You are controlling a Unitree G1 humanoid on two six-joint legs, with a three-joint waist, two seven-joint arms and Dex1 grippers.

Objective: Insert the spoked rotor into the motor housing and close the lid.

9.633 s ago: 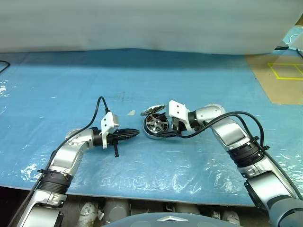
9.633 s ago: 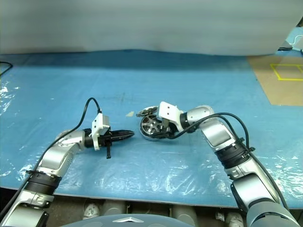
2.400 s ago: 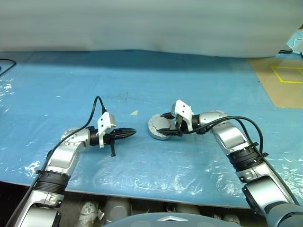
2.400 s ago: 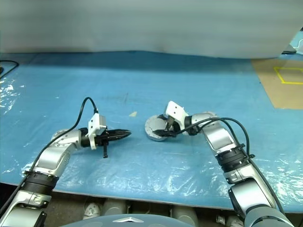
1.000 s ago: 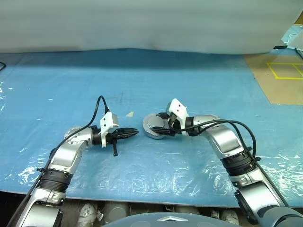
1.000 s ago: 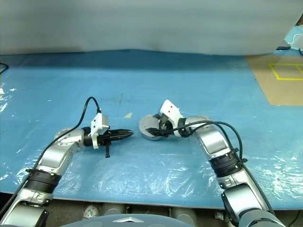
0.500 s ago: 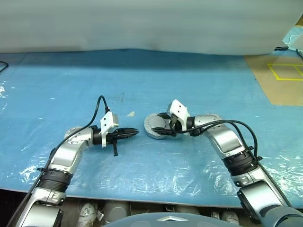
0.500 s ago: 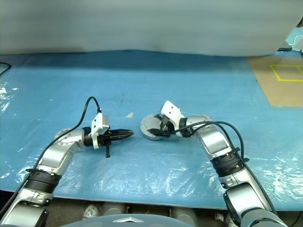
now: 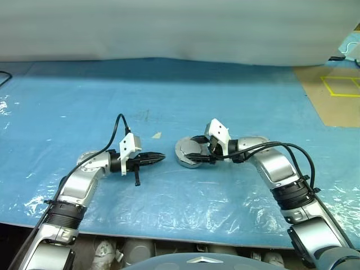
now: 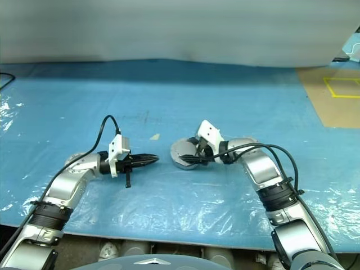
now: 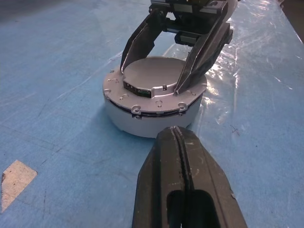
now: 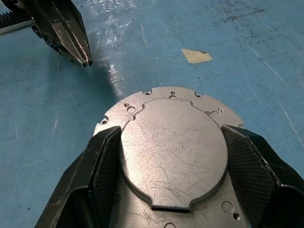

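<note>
The blue table cover [image 9: 169,90] carries the motor housing [image 11: 142,119] in the middle, between the two arms. Its lid [image 12: 173,142] lies flat on top and looks closed, so the spoked rotor is hidden; I judge it is inside. The right gripper [image 11: 173,78] has its fingers spread wide over the raised centre of the lid, one on each side. The left gripper [image 9: 159,157] has its fingers pressed together, empty, just beside the housing. The closing step seems finished; next, the right gripper should lift straight away without dragging the lid.

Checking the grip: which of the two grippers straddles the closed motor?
The right gripper: its fingers flank the lid. The left gripper is shut, clear.
</note>
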